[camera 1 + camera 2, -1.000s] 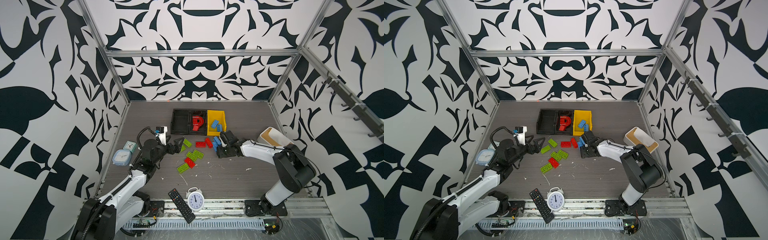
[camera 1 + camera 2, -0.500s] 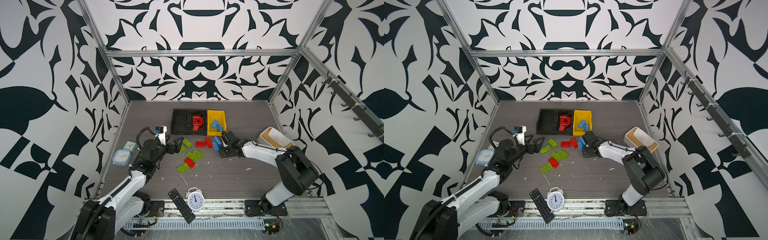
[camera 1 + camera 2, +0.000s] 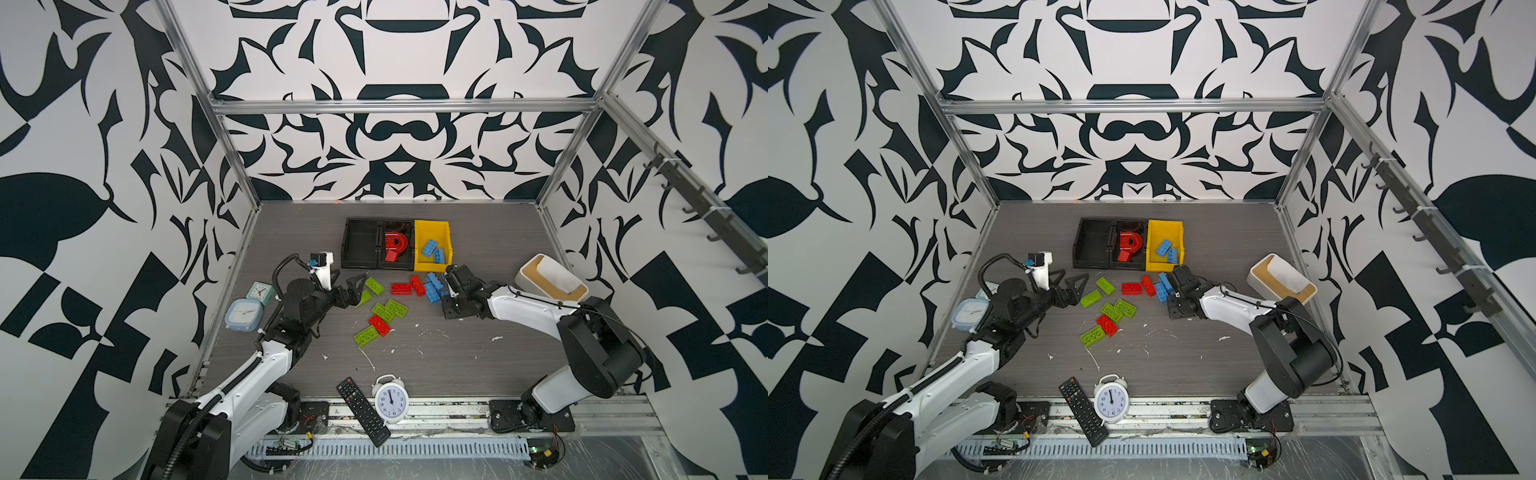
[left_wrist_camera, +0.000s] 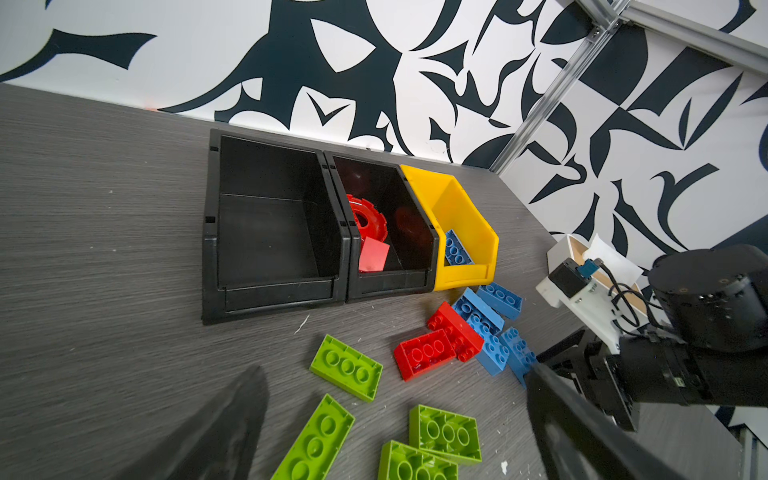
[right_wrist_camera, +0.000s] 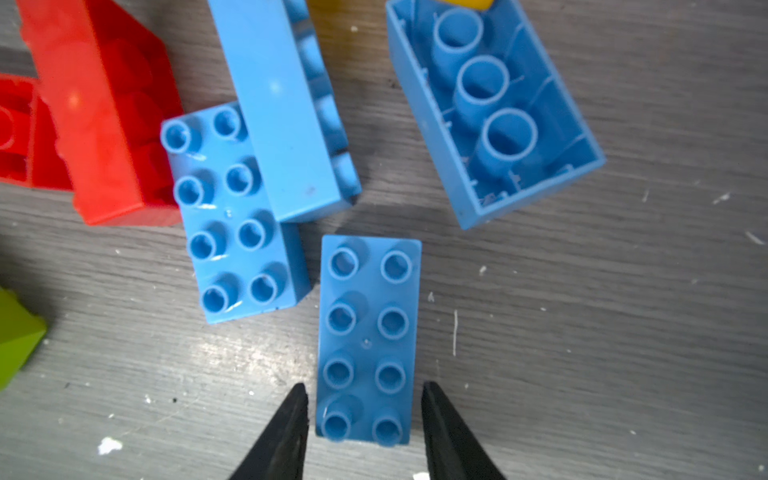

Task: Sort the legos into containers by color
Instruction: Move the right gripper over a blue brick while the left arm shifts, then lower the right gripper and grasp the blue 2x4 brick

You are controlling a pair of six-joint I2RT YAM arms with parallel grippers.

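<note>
Straddling a blue brick (image 5: 368,324) right now, the right gripper (image 5: 363,395) has its black tips close against the brick's two long sides. The jaws are about half closed, and I can't tell whether they're actually pinching. That brick lies flat, studs up, on the grey table (image 3: 457,353), in the blue cluster just in front of the yellow bin (image 3: 432,227), right of centre. Three more blue bricks (image 5: 245,224) crowd beside it, one on its side and one upside down.

Over on the left, the left gripper (image 3: 1067,279) hovers with its jaws spread wide and nothing in them, just left of the loose green bricks (image 3: 1105,286). Two red bricks (image 3: 409,286) lie touching between the greens and the blues, and another sits among the greens. At the far side, the red arch (image 3: 395,243) rests in the right-hand black bin (image 3: 399,224), and blue pieces lie in the yellow one.
</note>
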